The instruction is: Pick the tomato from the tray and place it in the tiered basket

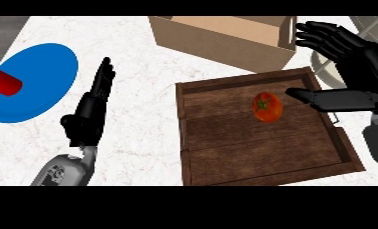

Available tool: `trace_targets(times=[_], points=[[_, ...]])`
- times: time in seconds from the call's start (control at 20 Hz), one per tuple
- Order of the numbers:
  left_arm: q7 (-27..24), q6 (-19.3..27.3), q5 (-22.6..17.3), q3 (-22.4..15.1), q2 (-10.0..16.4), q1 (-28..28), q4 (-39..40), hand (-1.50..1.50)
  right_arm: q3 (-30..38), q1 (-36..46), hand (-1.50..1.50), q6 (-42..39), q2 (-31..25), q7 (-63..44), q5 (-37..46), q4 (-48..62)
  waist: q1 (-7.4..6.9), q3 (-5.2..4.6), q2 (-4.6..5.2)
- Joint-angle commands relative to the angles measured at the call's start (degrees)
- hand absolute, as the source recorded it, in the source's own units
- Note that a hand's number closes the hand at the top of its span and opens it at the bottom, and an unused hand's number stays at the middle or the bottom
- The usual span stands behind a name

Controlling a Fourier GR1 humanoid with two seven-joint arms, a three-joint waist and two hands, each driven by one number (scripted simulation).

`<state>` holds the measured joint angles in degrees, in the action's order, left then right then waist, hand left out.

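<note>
A red tomato (pixel 267 107) lies on the boards of a dark wooden tray (pixel 221 148), towards the tray's upper right. My right hand (pixel 353 68) is spread open over the tray's right side. Its thumb (pixel 325 98) points left, a little short of the tomato, and its fingers (pixel 325 35) stretch up towards the cardboard box. At the left, my left hand (pixel 90 108) stays still on the marble counter with straight fingers up. Part of a wire basket (pixel 325 68) shows behind the right hand at the right edge.
An open cardboard box (pixel 221 40) stands just behind the tray. A blue plate (pixel 37 85) carrying a red object (pixel 9 83) lies at the far left. White marble counter (pixel 140 138) separates the left hand from the tray.
</note>
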<state>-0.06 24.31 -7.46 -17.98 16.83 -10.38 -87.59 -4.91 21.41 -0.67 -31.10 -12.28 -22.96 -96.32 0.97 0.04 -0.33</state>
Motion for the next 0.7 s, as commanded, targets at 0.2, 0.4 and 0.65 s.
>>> trace_targets(times=[0.2,0.4,0.65], points=[[0.17,0.24,1.17,0.04,-0.05,1.52,-0.29,0.0,-2.44,-1.1,-1.5,-9.6,-17.11,-13.99,4.44,-17.19,0.67,-0.25,-0.52],[0.08,1.07,2.28,-0.84,-1.28,0.43,0.87,0.0,-8.0,4.5,-1.5,-16.89,-27.27,-23.07,10.91,-20.78,-0.63,-0.53,-0.32],[0.33,-1.58,1.16,-0.08,-0.48,-2.25,2.03,0.0,-17.28,12.43,-1.5,-25.38,-33.75,-34.68,16.21,-28.78,-2.57,-0.81,0.09]])
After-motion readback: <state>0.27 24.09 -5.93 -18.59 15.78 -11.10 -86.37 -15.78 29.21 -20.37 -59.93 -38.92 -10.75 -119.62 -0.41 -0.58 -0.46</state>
